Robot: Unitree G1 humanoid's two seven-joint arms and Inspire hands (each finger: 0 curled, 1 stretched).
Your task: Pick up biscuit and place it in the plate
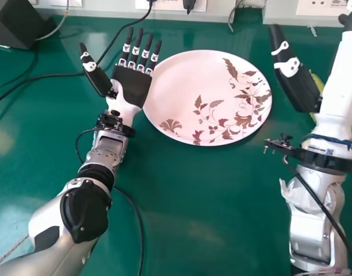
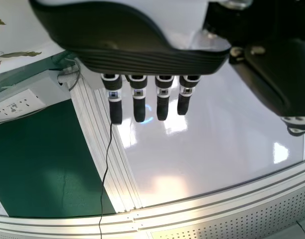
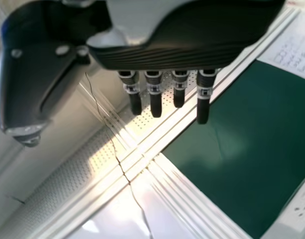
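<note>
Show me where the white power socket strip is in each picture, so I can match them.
Head view: the power socket strip runs along the table's far edge, beyond the plate.
Left wrist view: between plate and green panel.
Right wrist view: bordering a green panel.
Shared landmark: a black robot hand, the left hand in the first two, the right hand in head and right wrist views.

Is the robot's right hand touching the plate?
Apart. The head view shows it: a strip of green table lies between the right hand and the edge of the plate.
</note>
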